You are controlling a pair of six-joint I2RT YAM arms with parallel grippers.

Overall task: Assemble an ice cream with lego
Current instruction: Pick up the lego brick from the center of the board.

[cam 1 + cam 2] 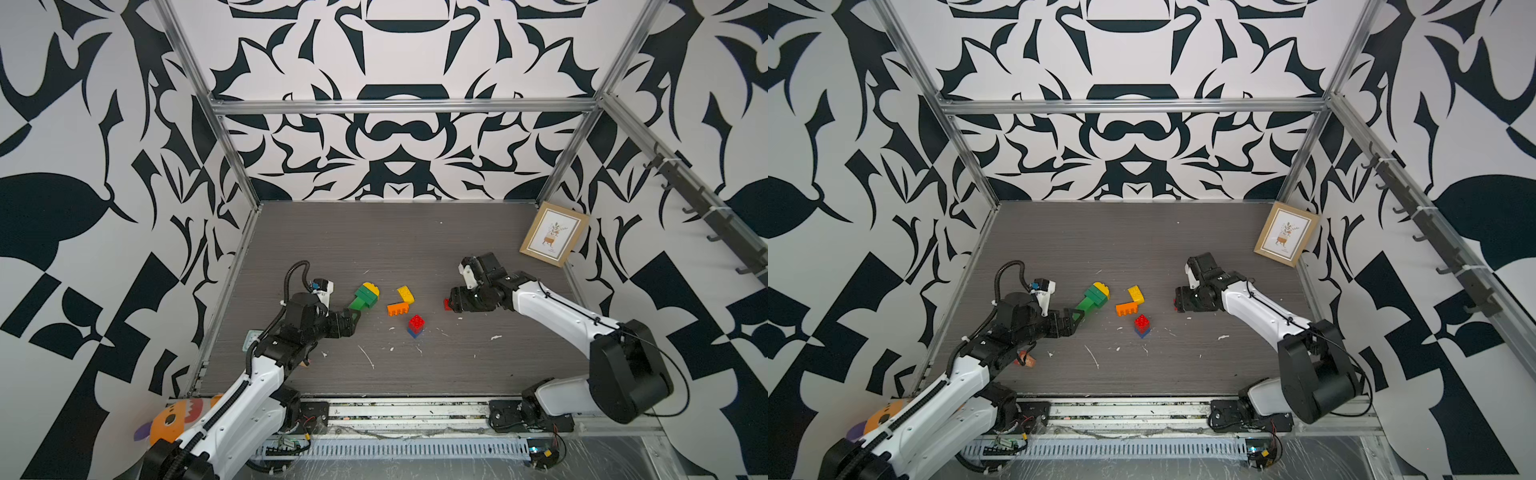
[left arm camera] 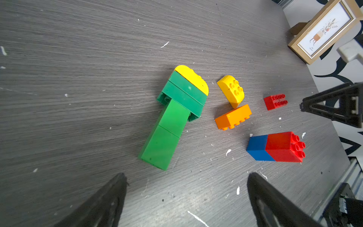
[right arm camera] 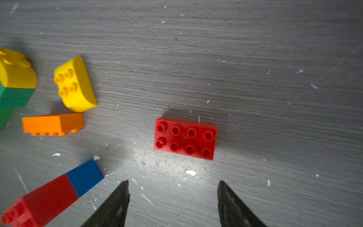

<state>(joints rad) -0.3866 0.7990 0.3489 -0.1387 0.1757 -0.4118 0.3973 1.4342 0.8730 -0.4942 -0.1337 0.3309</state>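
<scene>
Red brick (image 3: 185, 138) lies free just ahead of the right tool (image 3: 173, 182), jaws apart.

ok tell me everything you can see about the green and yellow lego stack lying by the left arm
The green and yellow lego stack lies on its side on the grey wood-grain table. Glossy plastic: two light green bricks end to end form a narrow stem, two wider dark green bricks follow, and a rounded yellow studded brick caps it. Only the table touches it; the open left claw sits just short of the stem end.
</scene>
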